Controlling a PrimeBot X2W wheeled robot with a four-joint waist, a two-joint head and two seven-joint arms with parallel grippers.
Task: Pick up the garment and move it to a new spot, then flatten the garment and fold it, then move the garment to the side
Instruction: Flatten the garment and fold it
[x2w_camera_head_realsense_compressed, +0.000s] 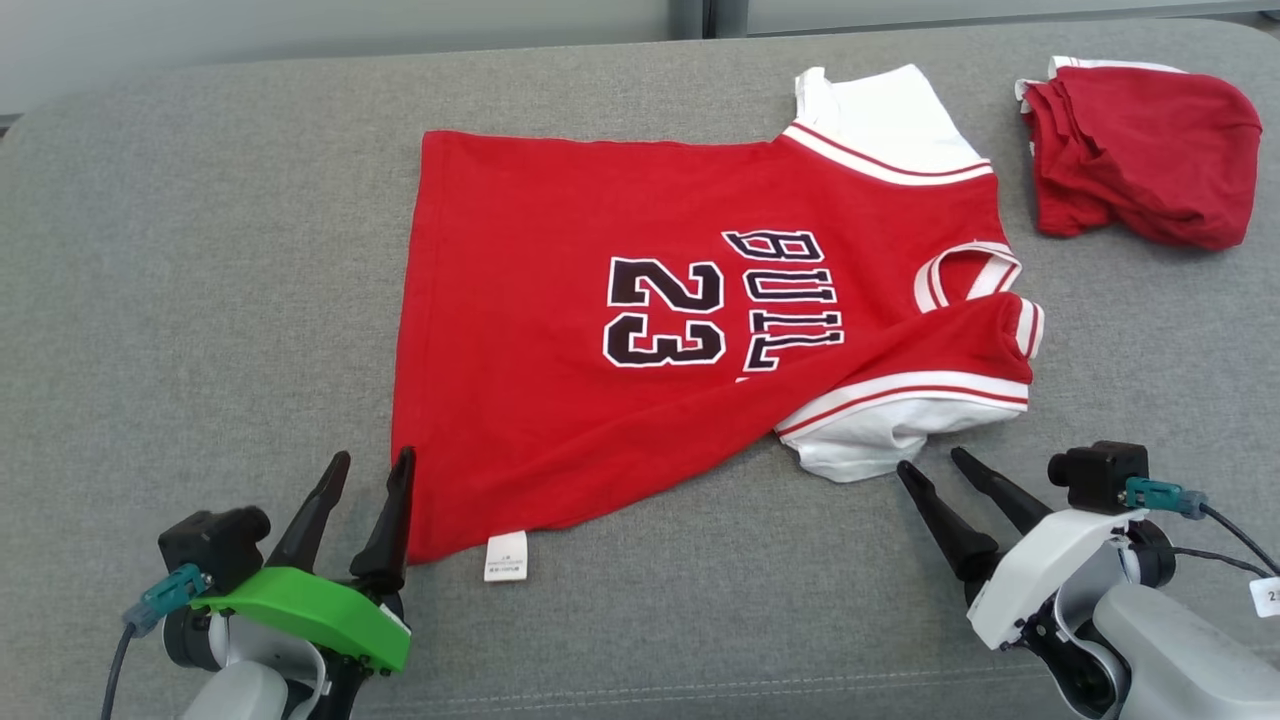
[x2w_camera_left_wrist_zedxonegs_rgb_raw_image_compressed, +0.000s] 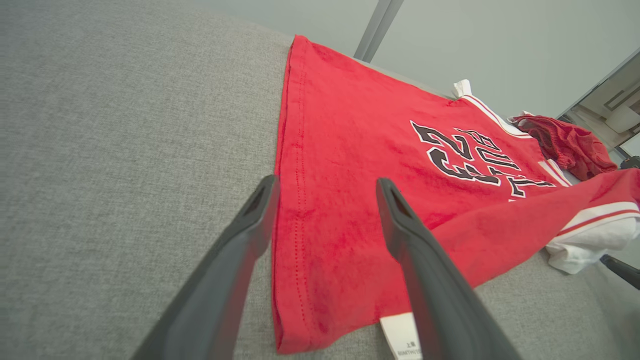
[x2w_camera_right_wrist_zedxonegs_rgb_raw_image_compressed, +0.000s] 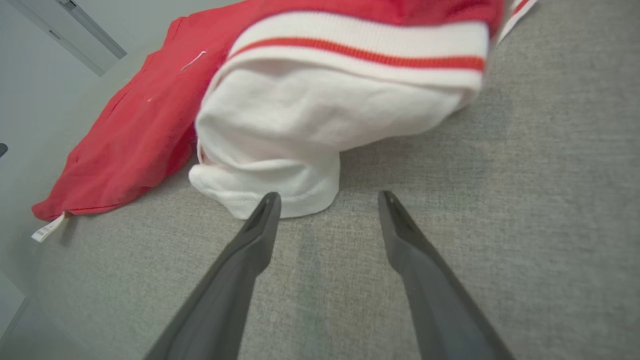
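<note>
A red shirt (x2w_camera_head_realsense_compressed: 620, 330) with white sleeves, a black "23" and black lettering lay spread across the middle of a grey cloth-covered bench (x2w_camera_head_realsense_compressed: 180, 250), its hem toward the robot's left and its collar toward the right. The cloth lay mostly flat, though the near side was bunched where the near white sleeve (x2w_camera_head_realsense_compressed: 870, 440) folded under. A white label (x2w_camera_head_realsense_compressed: 506, 556) stuck out at the near hem corner. The left fingers (x2w_camera_head_realsense_compressed: 393, 515) stood spread apart and empty at that corner; in the left wrist view these fingers (x2w_camera_left_wrist_zedxonegs_rgb_raw_image_compressed: 240, 250) straddled the hem edge, one over bare grey cloth and one over the red, and whether they touched it I could not tell. The right fingers (x2w_camera_head_realsense_compressed: 940, 520) were likewise apart, holding nothing, their tips just short of the near sleeve; in the right wrist view one of these fingers (x2w_camera_right_wrist_zedxonegs_rgb_raw_image_compressed: 410, 250) pointed at bare bench beside that sleeve (x2w_camera_right_wrist_zedxonegs_rgb_raw_image_compressed: 280, 130). A second red garment (x2w_camera_head_realsense_compressed: 1140, 150) sat crumpled at the far right, apart from the shirt
</note>
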